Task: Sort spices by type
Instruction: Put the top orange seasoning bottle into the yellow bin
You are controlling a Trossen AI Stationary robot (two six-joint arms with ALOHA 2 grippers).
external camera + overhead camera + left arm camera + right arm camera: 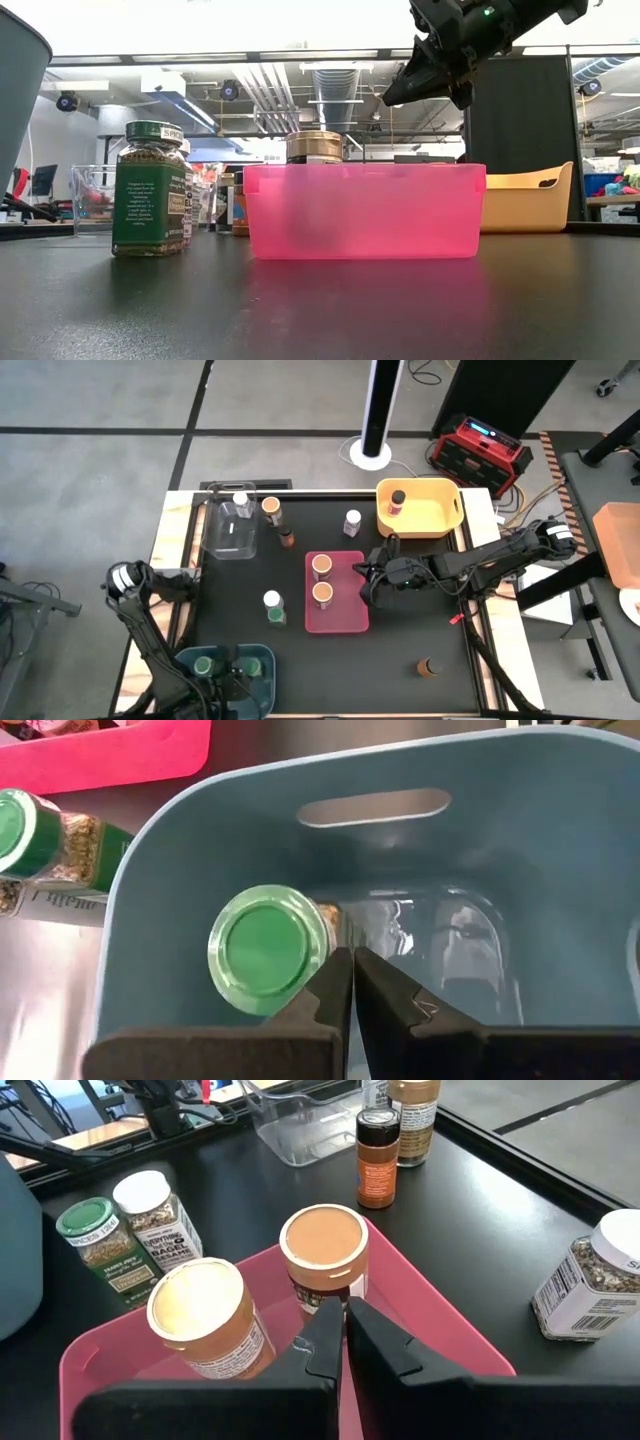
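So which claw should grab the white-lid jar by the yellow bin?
Probably the right claw: it hovers beside the pink bin, near that white-lid jar. The left claw sits far off in the blue bin.

Pink bin [338, 619]: 2 orange-lidded jars [322, 567] inside

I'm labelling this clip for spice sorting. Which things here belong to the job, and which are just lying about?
Job: orange-lid jars in the pink bin; green-lid jar in the blue bin; dark-lid jar in the yellow bin; loose white-lid jar.
Lying about: red device and white post on the floor behind the table.
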